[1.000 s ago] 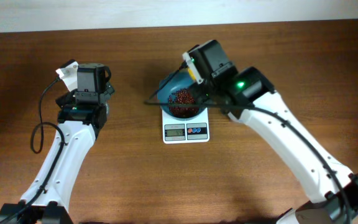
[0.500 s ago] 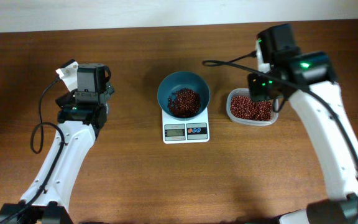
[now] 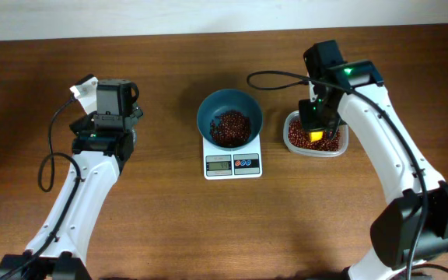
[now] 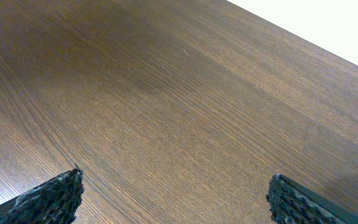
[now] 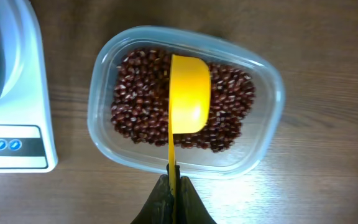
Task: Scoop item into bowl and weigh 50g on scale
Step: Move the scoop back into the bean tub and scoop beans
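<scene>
R gripper (image 5: 173, 186) clamped on yellow scoop (image 5: 189, 93) over container (image 5: 272, 93), 3 o'clock of scale (image 3: 232, 164); L gripper (image 4: 173, 202) jaws apart. Risk: heaped scoop spills beans (image 5: 135, 106) en route to bowl (image 3: 208, 109), overshoots 50g.

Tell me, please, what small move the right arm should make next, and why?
Probably dip the yellow scoop into the beans: it looks empty, held by the right gripper above the clear container, while the bowl holds only a modest pile.
</scene>
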